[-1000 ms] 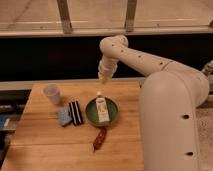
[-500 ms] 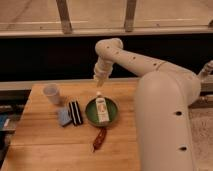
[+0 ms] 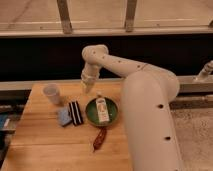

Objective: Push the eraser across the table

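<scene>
The gripper was closed, and it hung over the far part of the table, between the plastic cup and the green plate. The eraser lay apart from it, nearer the camera, just beside a blue pad. A white bottle lay on the plate.

The gripper hangs behind the eraser, which lies on the table left of the plate.
</scene>
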Motion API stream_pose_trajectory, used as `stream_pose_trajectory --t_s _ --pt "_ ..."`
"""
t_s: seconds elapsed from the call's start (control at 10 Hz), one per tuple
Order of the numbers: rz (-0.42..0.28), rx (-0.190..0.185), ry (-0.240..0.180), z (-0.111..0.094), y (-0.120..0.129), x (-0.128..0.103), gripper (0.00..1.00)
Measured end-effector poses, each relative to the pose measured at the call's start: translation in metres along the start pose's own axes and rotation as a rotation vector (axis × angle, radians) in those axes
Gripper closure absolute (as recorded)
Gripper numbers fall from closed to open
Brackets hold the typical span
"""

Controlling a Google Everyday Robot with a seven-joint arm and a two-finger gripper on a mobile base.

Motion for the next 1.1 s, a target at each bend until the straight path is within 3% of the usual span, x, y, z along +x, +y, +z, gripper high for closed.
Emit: stream_pose_trajectory --t_s 0.3,0.4,0.7,1.1 --pt "-0.007 0.0 0.005 0.001 0.001 -0.001 1.0" --pt "-0.016 0.007 0.025 0.007 0.001 -0.002 1.0" --pt "-0.062 -0.006 0.097 0.05 0.013 -0.015 1.0" --pt "-0.068 -0.02 0.19 0.091 0.014 -0.013 1.0"
